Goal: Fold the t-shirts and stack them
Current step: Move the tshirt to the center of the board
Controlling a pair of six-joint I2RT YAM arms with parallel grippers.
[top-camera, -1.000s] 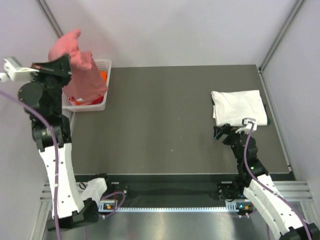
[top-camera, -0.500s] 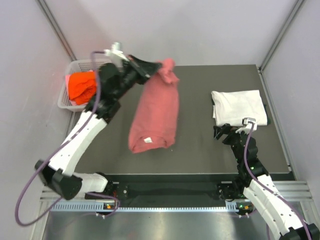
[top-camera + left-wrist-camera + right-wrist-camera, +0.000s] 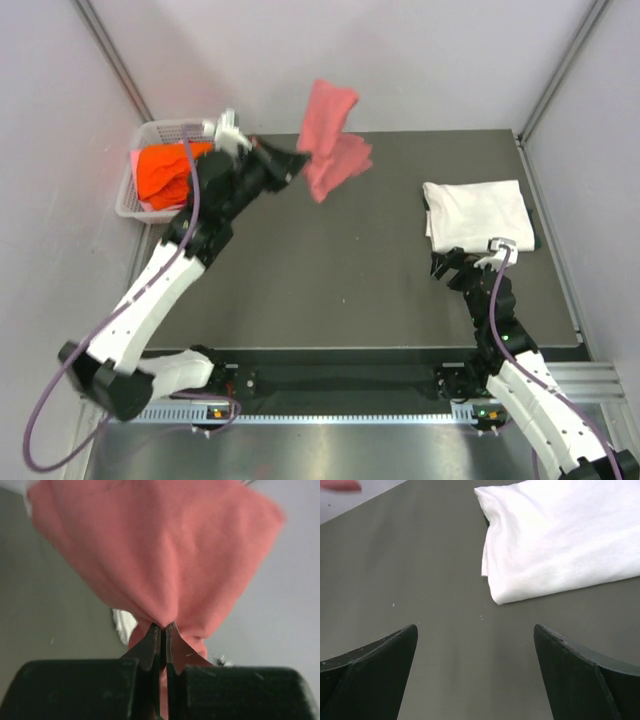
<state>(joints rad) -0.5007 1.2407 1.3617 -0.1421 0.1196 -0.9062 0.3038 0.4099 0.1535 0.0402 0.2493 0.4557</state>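
My left gripper is shut on the pink-red t-shirt, which flies bunched in the air above the table's far edge. In the left wrist view the cloth billows out from the pinched fingertips. A folded white t-shirt lies flat at the right of the table. My right gripper hangs open just in front of its near left corner, with nothing between its fingers; that white shirt fills the upper right of its wrist view. An orange t-shirt sits in the basket.
A white mesh basket stands at the far left, beside the table's edge. The dark table is walled in by pale panels at the back and both sides. A metal rail runs along the near edge by the arm bases.
The left arm swung the pink-red t-shirt from over the basket out across the table, then flicked it up and back toward the far edge. The right arm stayed still.
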